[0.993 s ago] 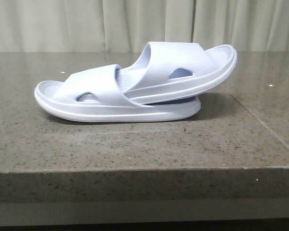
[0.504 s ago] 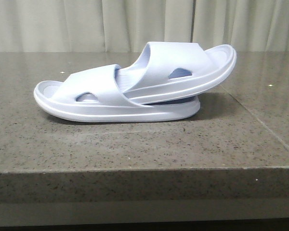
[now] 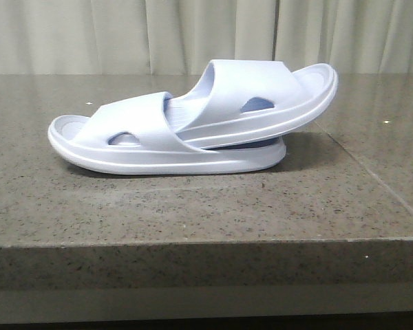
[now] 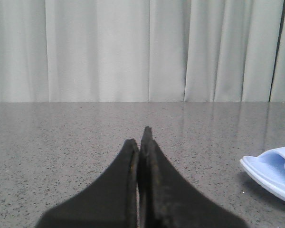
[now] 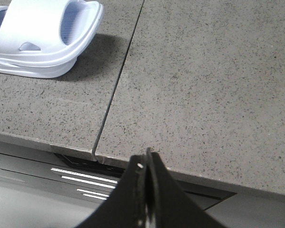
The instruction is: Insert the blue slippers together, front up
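Two pale blue slippers lie nested on the grey stone table (image 3: 193, 206). The lower slipper (image 3: 124, 148) lies flat with its toe to the left. The upper slipper (image 3: 275, 96) is pushed under the lower one's strap and tilts up to the right. No gripper shows in the front view. My left gripper (image 4: 140, 137) is shut and empty, low over the table, with a slipper end (image 4: 270, 171) off to one side. My right gripper (image 5: 147, 159) is shut and empty near the table's front edge, apart from the slippers (image 5: 42, 38).
Pale curtains (image 3: 206, 34) hang behind the table. A seam (image 5: 118, 80) runs across the tabletop between two slabs. The table's front edge (image 3: 206, 240) drops to a dark base below.
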Motion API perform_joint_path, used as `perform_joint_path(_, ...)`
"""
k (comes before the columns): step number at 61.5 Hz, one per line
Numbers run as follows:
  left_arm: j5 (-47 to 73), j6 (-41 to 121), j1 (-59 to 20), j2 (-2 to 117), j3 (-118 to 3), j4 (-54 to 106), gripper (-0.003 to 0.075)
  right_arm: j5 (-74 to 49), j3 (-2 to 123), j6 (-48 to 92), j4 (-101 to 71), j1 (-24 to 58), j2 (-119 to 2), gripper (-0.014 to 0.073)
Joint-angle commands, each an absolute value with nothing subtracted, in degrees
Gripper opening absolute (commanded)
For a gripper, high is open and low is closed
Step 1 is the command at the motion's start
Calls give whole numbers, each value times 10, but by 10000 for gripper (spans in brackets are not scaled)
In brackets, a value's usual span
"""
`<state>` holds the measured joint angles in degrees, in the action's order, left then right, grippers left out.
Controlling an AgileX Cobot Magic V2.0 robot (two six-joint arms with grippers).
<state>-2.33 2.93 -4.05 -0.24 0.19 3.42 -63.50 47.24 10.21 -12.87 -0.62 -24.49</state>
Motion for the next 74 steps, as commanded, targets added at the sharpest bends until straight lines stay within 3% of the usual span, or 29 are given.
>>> perform_joint_path(1,-75,33,-43,-13,5,40,-20,-601,484,105,-130,-4,-250,-118)
perform_joint_path(74,-80,33,-9,-13,5,64,-20,-601,484,105,-130,-4,-250,-118)
